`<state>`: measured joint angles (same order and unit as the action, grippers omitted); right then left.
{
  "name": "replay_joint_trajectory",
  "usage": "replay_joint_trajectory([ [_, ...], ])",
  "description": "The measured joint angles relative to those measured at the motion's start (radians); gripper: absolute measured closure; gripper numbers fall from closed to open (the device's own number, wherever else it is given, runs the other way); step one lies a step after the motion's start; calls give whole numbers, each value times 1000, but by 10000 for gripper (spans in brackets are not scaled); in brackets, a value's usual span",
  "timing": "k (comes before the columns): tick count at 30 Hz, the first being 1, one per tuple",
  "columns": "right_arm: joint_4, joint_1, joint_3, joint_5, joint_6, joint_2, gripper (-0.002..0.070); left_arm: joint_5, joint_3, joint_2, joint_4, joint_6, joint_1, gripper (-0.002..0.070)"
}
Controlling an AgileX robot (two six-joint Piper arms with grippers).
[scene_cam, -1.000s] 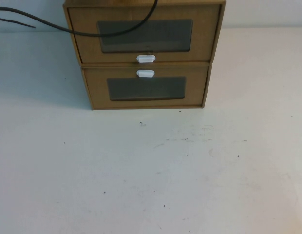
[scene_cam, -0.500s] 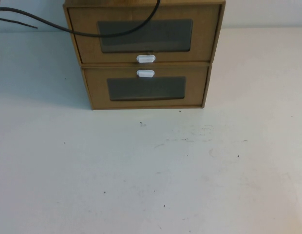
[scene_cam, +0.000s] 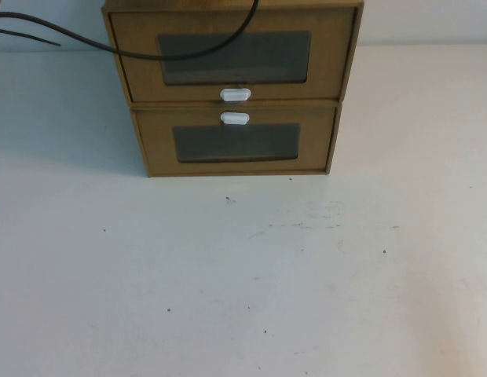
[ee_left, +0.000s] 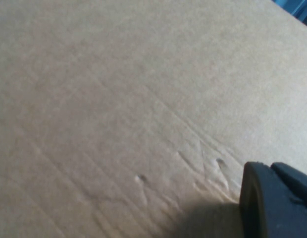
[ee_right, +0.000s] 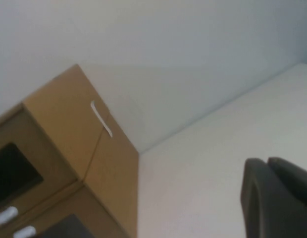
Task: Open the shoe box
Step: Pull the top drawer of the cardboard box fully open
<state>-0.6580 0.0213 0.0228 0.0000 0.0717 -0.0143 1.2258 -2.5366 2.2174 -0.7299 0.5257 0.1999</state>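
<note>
Two cardboard shoe boxes stand stacked at the middle of the desk's far edge, the upper shoe box sitting squarely on the lower shoe box, both closed with their windowed fronts facing the near edge. The upper tab and lower tab are white and lie almost touching at the seam between the fronts, their long axes running parallel to the far edge, so either front would have to be drawn toward the near edge. Neither gripper shows in the high view. The left gripper hangs very close over a plain cardboard panel; which panel cannot be told, nor whether the gripper is open or closed. A dark cable crosses the upper front from the desk's left edge. The right gripper is closed on nothing, well off the stack's right side toward the desk's right edge, seeing the right wall and both fronts at a slant. The tabs lie leftward of it, so it seems the better placed arm, though it must first open
</note>
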Motion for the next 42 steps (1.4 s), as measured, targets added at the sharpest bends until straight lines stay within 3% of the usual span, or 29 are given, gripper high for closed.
replay_joint_trajectory([
  [7,-192,0,-73,151,0,26,690,0,0,0,0,0,0,680],
  [17,-76,0,-455,620,90,412,690,0,0,0,0,0,0,680],
  [29,-64,-19,-737,837,325,881,690,0,-2,0,0,0,0,680],
  [36,-25,-243,-933,830,343,1109,689,0,-2,0,0,-4,0,680],
  [42,234,-507,-1084,789,223,1263,689,0,-2,0,0,-7,0,680],
])
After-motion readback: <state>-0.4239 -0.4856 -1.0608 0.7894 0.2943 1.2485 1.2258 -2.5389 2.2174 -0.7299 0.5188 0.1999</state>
